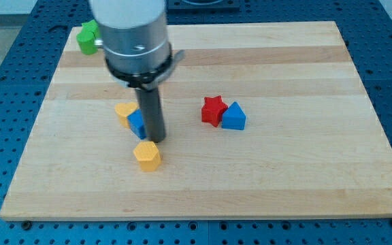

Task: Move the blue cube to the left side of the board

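tip [155, 139] touching blue cube [137, 124] on view's right; yellow block [147, 155] just below; no jaws fitted, state indeterminable.

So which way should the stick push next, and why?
Probably a short slide toward the view's left. My tip sits right against the blue cube on its right side, so that would shove it leftward. A yellow block touches the cube's upper left and may get pushed along.

red star block [214, 109] touches blue triangular block [235, 117]; yellow blocks [147, 155], green block [86, 37].
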Controlling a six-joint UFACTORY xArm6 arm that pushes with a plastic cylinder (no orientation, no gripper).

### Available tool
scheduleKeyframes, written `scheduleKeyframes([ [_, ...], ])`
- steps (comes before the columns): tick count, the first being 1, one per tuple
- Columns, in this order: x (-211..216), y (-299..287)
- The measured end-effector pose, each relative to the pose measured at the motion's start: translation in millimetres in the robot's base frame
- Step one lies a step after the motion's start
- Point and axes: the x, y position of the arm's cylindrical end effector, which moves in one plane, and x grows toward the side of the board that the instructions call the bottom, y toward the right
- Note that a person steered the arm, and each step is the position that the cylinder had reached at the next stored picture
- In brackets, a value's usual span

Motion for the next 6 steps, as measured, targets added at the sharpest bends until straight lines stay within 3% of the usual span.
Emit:
scheduleKeyframes([
  [1,7,-59],
  [2,15,-69],
  [4,-10,27],
  [5,-30,27],
  [6,-31,-17],
])
